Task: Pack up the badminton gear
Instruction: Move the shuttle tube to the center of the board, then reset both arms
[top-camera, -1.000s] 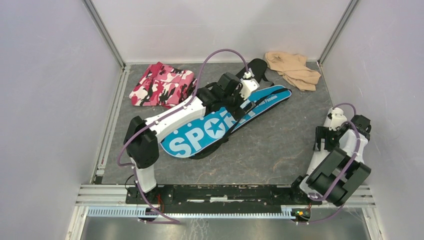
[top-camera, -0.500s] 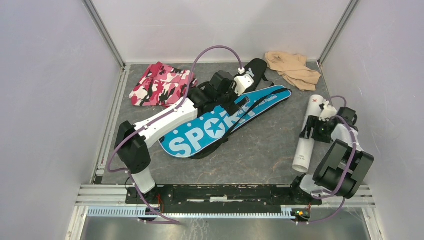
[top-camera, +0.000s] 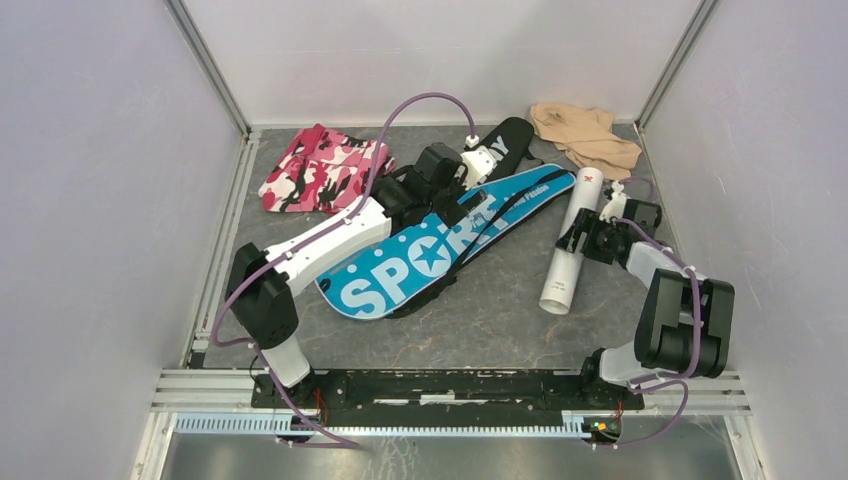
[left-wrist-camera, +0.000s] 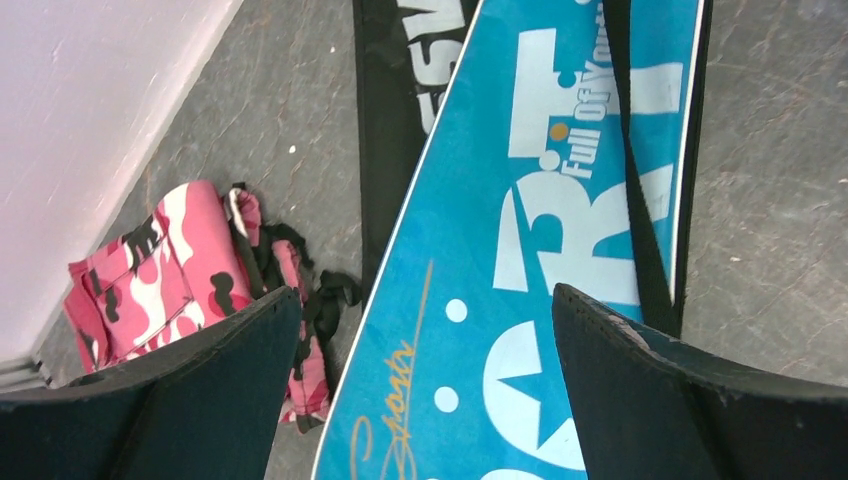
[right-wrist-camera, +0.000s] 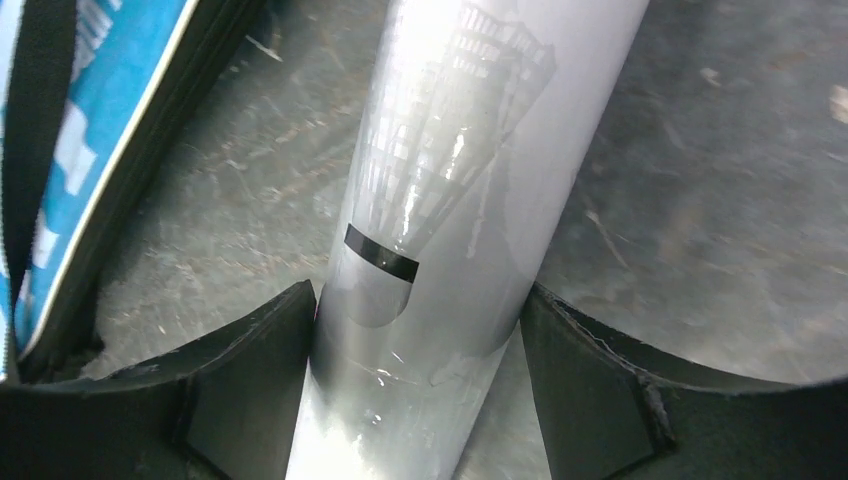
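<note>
White tube (top-camera: 566, 255) right of centre, clamped in right gripper (right-wrist-camera: 418, 310), just beside blue cover (top-camera: 430, 255) at centre. Left gripper (left-wrist-camera: 425, 298) spread wide above that cover, holding nothing. Risk: glossy round tube slipping or swinging into the cover, despite a near-central grip.

Covered and cropped
Black cover (top-camera: 515, 135) mostly under the blue cover (top-camera: 370, 285); right wrist view cuts off both ends of the white tube (right-wrist-camera: 450, 150).
</note>
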